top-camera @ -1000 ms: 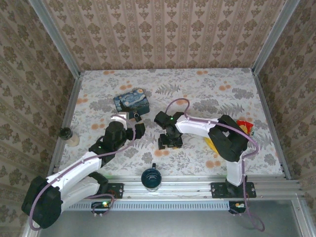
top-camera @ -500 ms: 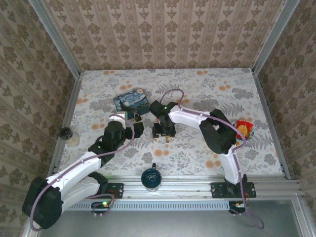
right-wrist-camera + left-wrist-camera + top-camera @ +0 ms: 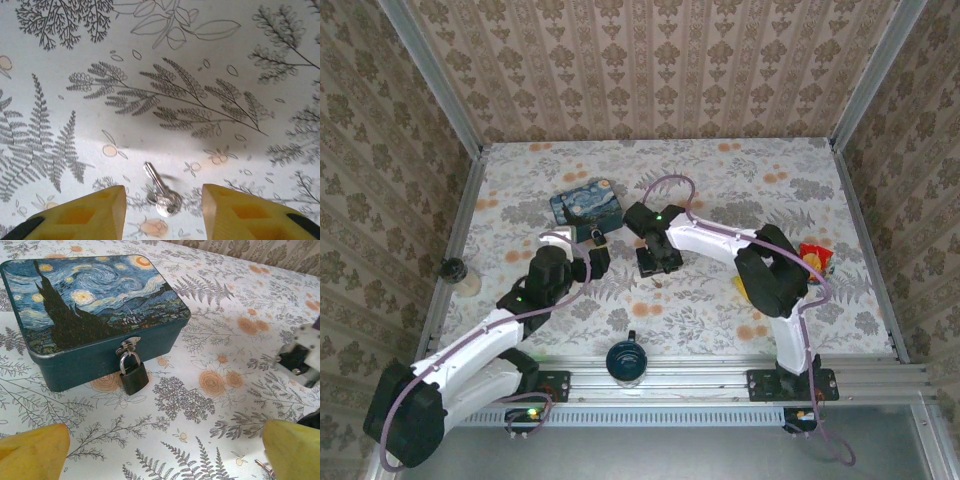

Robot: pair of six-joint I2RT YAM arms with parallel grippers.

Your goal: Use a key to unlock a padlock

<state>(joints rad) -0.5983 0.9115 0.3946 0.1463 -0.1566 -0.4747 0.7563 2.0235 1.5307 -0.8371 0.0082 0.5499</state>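
The small black padlock (image 3: pixel 134 376) hangs from the hasp of the blue starry-night box (image 3: pixel 95 295), its shackle closed. My left gripper (image 3: pixel 162 452) is open, a short way in front of the padlock, with nothing between its yellow fingertips (image 3: pixel 35 450). In the top view the box (image 3: pixel 587 204) lies left of centre, and the left gripper (image 3: pixel 592 260) sits just below it. A silver key (image 3: pixel 161 192) lies flat on the tablecloth. My right gripper (image 3: pixel 162 202) hovers over it, open, with a yellow finger (image 3: pixel 95 212) on each side, neither touching the key.
A dark teal mug (image 3: pixel 625 362) stands near the front rail. A small jar (image 3: pixel 455 272) is at the left edge. A red packet (image 3: pixel 815 258) lies at the right. Patterned walls close the table on three sides.
My right gripper has moved back a little over the table, and its jaws have narrowed. The left arm has barely moved.
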